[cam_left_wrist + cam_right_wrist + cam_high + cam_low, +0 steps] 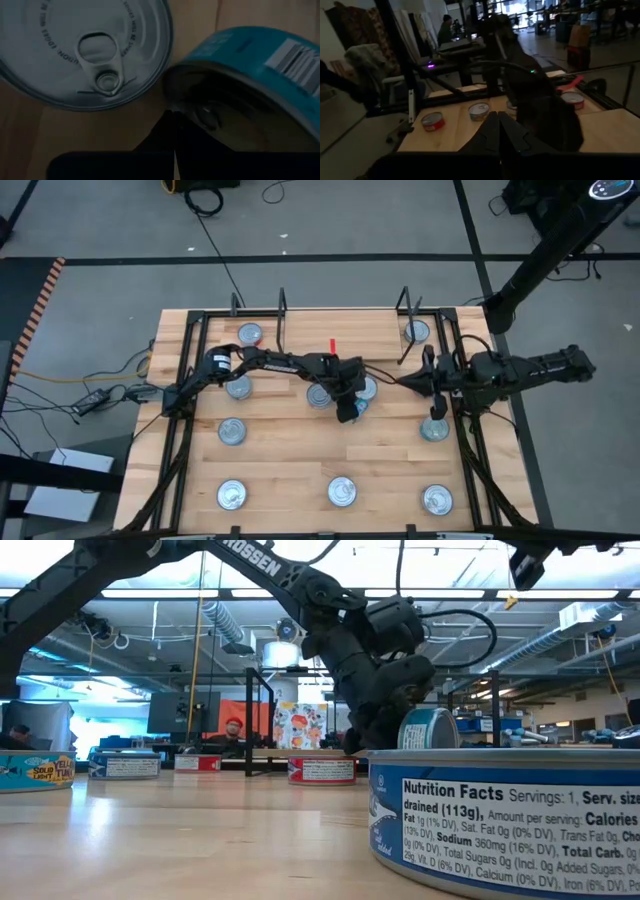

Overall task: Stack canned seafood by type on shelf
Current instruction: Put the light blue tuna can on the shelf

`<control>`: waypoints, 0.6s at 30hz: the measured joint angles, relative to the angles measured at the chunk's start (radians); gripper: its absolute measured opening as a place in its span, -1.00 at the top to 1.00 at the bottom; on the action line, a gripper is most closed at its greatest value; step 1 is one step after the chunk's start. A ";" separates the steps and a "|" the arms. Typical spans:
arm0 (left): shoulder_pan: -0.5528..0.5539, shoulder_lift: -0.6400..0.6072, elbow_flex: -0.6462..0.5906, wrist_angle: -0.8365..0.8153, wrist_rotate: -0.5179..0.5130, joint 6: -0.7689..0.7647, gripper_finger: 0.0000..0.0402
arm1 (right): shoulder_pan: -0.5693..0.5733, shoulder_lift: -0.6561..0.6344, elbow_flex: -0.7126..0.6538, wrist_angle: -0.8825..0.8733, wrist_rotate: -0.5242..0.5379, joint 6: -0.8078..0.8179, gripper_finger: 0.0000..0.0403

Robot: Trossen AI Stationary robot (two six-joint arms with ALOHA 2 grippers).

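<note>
Several flat round tins with silver lids lie spread over the wooden table (pixel 290 465). The shelf (pixel 340 323), a light board between two black wire frames, stands at the far edge. Near the table's middle, a blue-labelled tin (pixel 250 55) (pixel 430 728) stands tipped up on edge. Beside it another tin (pixel 85 50) lies flat with its pull-tab up. My left gripper (pixel 350 408) (pixel 173 120) is shut, its tips at the tipped tin. My right gripper (pixel 400 380) (pixel 498 120) is shut and held level above the table's right part, holding nothing. My left gripper touches the tipped blue tin with its shut fingertips (pixel 170 131), at the lower rim of the tin's round face (pixel 172 97). The fingers slant down from the table's left side. The tin leans with its label side up; its lowest edge is hidden behind the fingers.
Tins lie flat along the near edge (pixel 341 491), at the left (pixel 232 431) and at the right (pixel 434 428). One blue tin (pixel 520 830) fills the low view's near right. Red-labelled tins (pixel 322 771) sit farther back. Black frame rails run along both table sides (pixel 185 430).
</note>
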 joint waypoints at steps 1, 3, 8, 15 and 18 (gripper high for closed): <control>0.000 -0.004 0.000 -0.007 0.000 0.002 1.00 | 0.008 0.006 0.010 -0.012 0.000 0.005 0.99; 0.001 -0.020 0.000 -0.008 0.000 0.009 1.00 | 0.021 0.018 0.038 -0.056 0.000 0.017 0.99; 0.000 -0.073 0.002 -0.047 -0.006 0.022 1.00 | 0.035 0.040 0.106 -0.164 -0.001 0.062 0.99; -0.011 -0.137 0.002 -0.111 -0.047 -0.035 1.00 | 0.034 0.029 0.124 -0.238 -0.003 0.084 0.96; -0.021 -0.165 0.001 -0.138 -0.061 -0.111 1.00 | 0.034 0.016 0.124 -0.356 -0.003 0.077 0.96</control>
